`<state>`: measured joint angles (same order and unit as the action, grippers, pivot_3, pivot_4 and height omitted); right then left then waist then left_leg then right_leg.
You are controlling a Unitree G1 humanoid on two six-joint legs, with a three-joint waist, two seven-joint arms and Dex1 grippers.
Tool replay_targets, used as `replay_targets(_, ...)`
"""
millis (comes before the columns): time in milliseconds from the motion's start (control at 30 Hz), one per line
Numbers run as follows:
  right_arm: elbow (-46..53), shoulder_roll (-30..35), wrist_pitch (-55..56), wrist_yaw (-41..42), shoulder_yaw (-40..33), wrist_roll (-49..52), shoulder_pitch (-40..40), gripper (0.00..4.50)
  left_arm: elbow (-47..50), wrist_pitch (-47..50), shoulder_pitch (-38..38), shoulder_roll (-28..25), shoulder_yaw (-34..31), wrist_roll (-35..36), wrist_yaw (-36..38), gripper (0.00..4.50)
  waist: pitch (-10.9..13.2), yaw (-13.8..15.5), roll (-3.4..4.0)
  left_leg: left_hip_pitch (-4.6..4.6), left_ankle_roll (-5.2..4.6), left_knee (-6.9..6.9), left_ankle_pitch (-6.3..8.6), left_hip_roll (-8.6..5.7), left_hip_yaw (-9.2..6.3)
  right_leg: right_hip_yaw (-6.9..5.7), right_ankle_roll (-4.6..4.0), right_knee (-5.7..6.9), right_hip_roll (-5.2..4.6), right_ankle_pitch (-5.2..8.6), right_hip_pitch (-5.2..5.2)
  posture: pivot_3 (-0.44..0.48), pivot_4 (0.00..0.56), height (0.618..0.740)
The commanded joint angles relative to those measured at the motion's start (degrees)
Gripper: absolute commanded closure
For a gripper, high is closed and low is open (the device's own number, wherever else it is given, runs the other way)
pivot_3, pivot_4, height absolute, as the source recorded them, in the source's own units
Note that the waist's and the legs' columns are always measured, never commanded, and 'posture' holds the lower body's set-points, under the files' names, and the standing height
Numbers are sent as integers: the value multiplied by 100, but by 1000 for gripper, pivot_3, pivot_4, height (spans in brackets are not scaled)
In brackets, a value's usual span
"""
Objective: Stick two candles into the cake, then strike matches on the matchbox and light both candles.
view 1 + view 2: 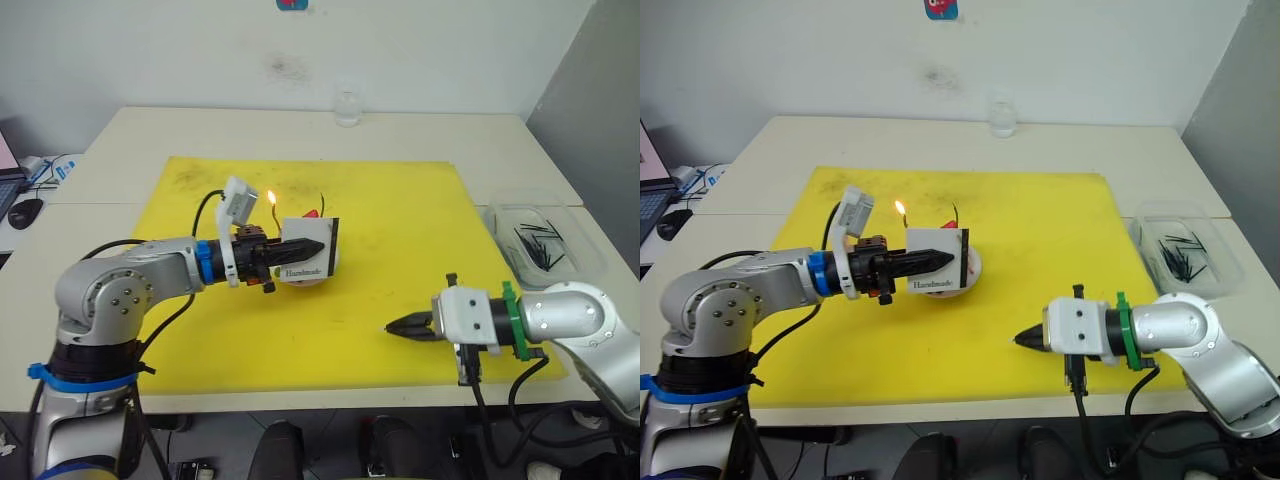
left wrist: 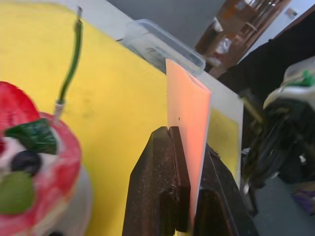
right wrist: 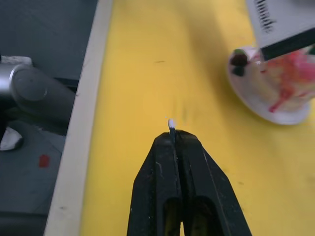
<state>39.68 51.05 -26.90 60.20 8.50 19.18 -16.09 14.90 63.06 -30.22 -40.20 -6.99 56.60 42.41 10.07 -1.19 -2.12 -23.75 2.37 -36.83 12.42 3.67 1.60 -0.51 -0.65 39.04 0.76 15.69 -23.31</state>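
The cake (image 3: pixel 280 83) stands on its white plate (image 1: pixel 973 266) in the middle of the yellow mat (image 1: pixel 400 220). One candle (image 1: pixel 271 205) in it burns with a small flame. The greenish candle (image 2: pixel 71 59) beside it has a dark, unlit tip. My left gripper (image 1: pixel 315 246) is shut on the white matchbox (image 1: pixel 305 250), held upright on edge just in front of the cake and hiding most of it. My right gripper (image 1: pixel 392 327) hovers low over the mat near the front edge, shut on a match (image 3: pixel 171 123) whose pale tip pokes out past the fingertips.
A clear plastic box (image 1: pixel 540 240) with several dark matches sits on the table right of the mat. A small glass (image 1: pixel 347 105) stands at the far edge. A mouse (image 1: pixel 25 210) lies at the far left.
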Motion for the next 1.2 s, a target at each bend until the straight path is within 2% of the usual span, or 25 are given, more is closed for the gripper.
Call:
replay_targets(33,6,-156,-66,-174,-169,143,-206,4488,312,-73,253,-132,-17,21,233,4500,0,0,0,0,0,1,0,2,-1,-1,0,0,-4,0,0,0,150,740)
replay_targets(233,-77,-428,-213,-392,-133,150,-526,4488,832,-63,957,-323,51,12,362,4500,1,1,1,-4,0,0,0,1,0,8,0,-4,-10,1,-1,0,150,740)
replay_targets(533,-479,-955,-332,-771,189,-140,-1368,4488,982,-255,1585,-383,90,-255,340,4500,2,-1,2,-1,0,-1,0,2,0,1,-1,1,-11,0,-1,0,150,740)
replay_targets(967,-632,-947,-206,-537,523,-317,-1707,4488,917,-264,1540,-209,102,-197,315,4500,2,77,4,-4,0,-1,0,2,2,0,-3,0,-11,1,-3,0,150,740)
replay_targets(1067,-603,-966,-207,-577,502,-320,-1695,4488,743,-121,1354,-41,43,-23,211,4500,2,88,3,-4,0,-1,0,2,2,0,-3,0,-11,1,-3,0,150,740)
replay_targets(1200,-515,-992,-177,-628,330,-181,-1514,4488,332,377,938,278,-198,584,-67,4500,2,97,3,-5,0,-3,0,0,3,0,-2,1,-11,1,-2,0,150,740)
